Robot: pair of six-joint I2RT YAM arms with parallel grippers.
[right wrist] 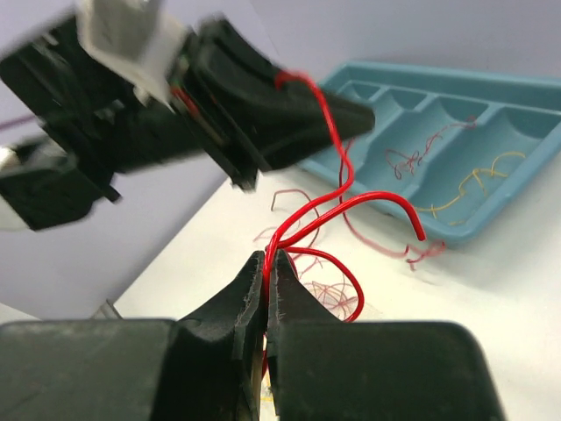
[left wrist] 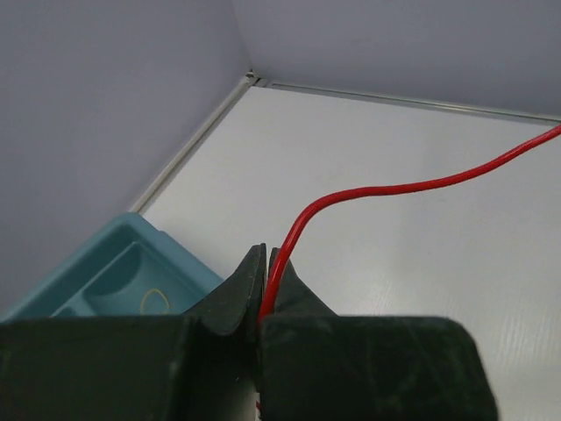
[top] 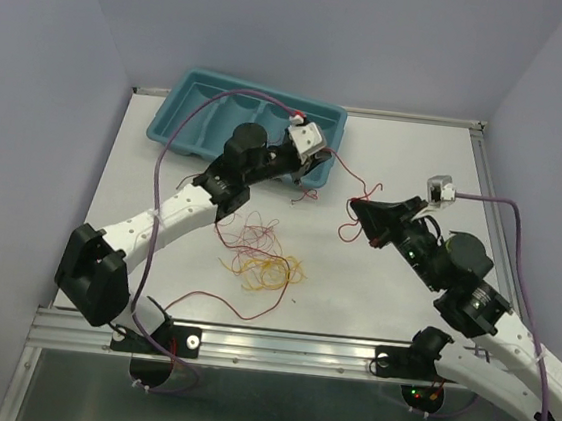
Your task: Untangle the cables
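A bright red cable [top: 367, 190] stretches between my two grippers above the table. My left gripper [top: 318, 164], by the tray's near right corner, is shut on one end; the left wrist view shows the cable [left wrist: 394, 189] leaving its closed fingertips [left wrist: 267, 259]. My right gripper [top: 354, 208] is shut on the same cable [right wrist: 337, 167], pinched at its tips [right wrist: 267, 263], with a loop and a free end beside them. A tangle of thin red, orange and yellow cables [top: 261, 257] lies on the table between the arms and also shows in the right wrist view [right wrist: 324, 294].
A teal compartment tray [top: 170, 118] stands at the back left; in the right wrist view its rim [right wrist: 491, 79] encloses a dark red wire [right wrist: 412, 158] and a yellow one [right wrist: 473, 189]. Thick purple arm cables arc over both arms.
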